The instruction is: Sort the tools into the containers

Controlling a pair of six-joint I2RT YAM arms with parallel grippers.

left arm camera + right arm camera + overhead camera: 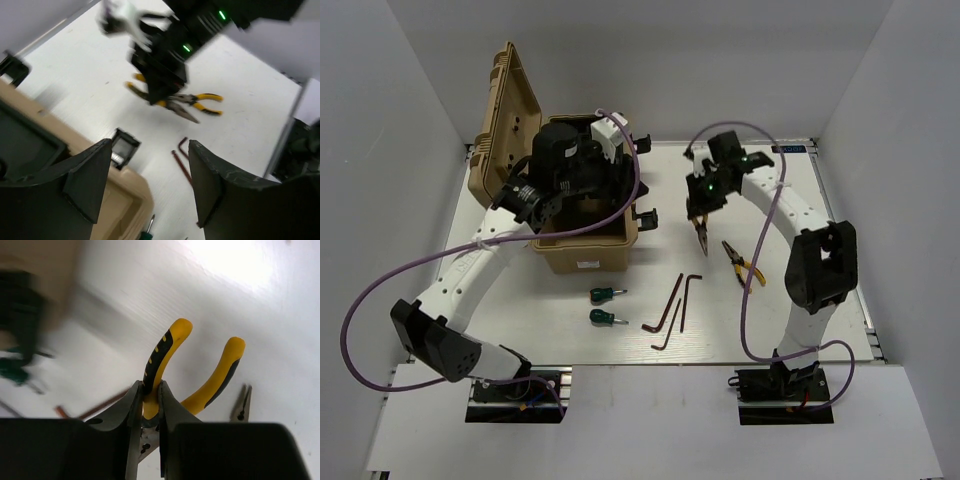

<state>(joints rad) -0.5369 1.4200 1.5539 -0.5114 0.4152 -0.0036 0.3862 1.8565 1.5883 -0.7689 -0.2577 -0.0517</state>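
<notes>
Top external: right arm (775, 195) arched, right claw (701, 208) around pliers (702, 235), nose down.

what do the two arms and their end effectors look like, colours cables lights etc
The left arm and right arm both have white links with bulky black joint housings. A purple cable loops along each. Small green lights glow on the right wrist. The left end effector and right end effector each have two dark, wedge-shaped fingers.

The left arm (480, 245) hides the inside of the tan case (590, 255).
</notes>
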